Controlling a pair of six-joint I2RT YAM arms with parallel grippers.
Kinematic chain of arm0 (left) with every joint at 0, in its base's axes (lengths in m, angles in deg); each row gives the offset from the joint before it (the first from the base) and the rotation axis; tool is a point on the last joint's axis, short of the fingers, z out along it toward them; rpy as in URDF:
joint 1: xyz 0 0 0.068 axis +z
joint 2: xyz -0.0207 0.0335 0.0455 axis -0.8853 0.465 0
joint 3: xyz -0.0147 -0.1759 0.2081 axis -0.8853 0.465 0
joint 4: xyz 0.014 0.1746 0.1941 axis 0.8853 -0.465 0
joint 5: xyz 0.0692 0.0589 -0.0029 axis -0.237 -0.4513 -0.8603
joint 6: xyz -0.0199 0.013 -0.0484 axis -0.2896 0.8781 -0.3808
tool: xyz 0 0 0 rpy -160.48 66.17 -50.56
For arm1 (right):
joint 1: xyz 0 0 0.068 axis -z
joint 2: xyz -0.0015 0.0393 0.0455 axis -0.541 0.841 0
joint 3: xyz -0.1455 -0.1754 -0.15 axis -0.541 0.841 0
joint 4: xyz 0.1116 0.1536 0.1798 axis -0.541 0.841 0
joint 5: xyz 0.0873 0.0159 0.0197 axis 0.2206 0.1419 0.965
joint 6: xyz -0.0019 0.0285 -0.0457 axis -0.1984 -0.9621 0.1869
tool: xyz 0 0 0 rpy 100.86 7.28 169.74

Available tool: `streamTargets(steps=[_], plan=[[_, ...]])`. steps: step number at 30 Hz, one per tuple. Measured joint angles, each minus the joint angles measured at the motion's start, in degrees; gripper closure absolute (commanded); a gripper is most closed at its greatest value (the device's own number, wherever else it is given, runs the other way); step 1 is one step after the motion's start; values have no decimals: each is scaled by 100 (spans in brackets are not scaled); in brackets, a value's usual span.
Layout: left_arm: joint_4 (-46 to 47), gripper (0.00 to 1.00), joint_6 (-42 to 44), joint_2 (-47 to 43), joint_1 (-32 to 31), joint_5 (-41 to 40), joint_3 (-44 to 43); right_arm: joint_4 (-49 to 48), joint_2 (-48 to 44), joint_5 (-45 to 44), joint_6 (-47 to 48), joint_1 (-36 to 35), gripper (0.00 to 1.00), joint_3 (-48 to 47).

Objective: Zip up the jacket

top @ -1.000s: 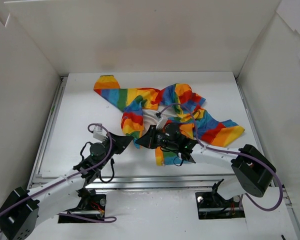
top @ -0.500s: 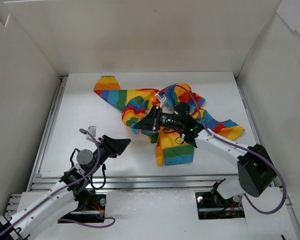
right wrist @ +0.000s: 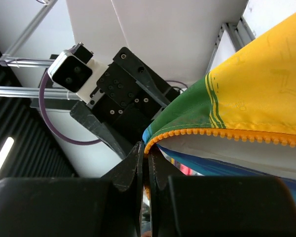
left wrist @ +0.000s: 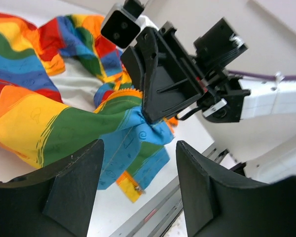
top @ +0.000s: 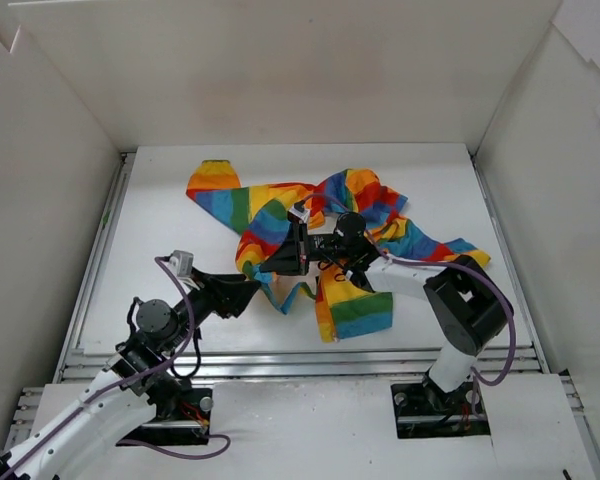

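Raised since a moment ago, the jacket (top: 355, 215) hangs by its zipper edge (right wrist: 212, 134), pinched in the closed right hand (right wrist: 145, 148), seemingly offered to the open left hand (left wrist: 138, 148).

Both arms, the left arm (top: 90, 400) and the right arm (top: 410, 275), are white tube links with chunky black joint housings (top: 468, 302). A thin purple cable (left wrist: 266, 74) runs along each. The left gripper (top: 248, 290) and right gripper (left wrist: 150, 117) are matte black plastic with wedge fingers, ribbed sides and small screw holes. There's a little white camera box (right wrist: 73, 73) on each wrist.
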Motion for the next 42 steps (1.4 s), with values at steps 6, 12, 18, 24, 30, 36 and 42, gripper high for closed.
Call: streamTargets(steps=[6,12,18,24,30,36,42], plan=[[50,45,247,588,0,186,-33,-393,105,46,-415,0,100,37],[339,49,297,883,0,289,-33,-570,363,50,-684,0,100,37],[664,76,219,883,2,457,-7,-610,581,59,-752,17,100,107],[660,50,173,643,7,511,109,-634,581,48,-691,87,100,129],[680,41,87,614,7,466,109,-634,581,46,-461,90,100,181],[872,44,28,1038,7,531,109,-632,581,42,-122,90,100,238],[1001,58,-48,1412,7,625,109,-632,570,-4,94,90,100,278]])
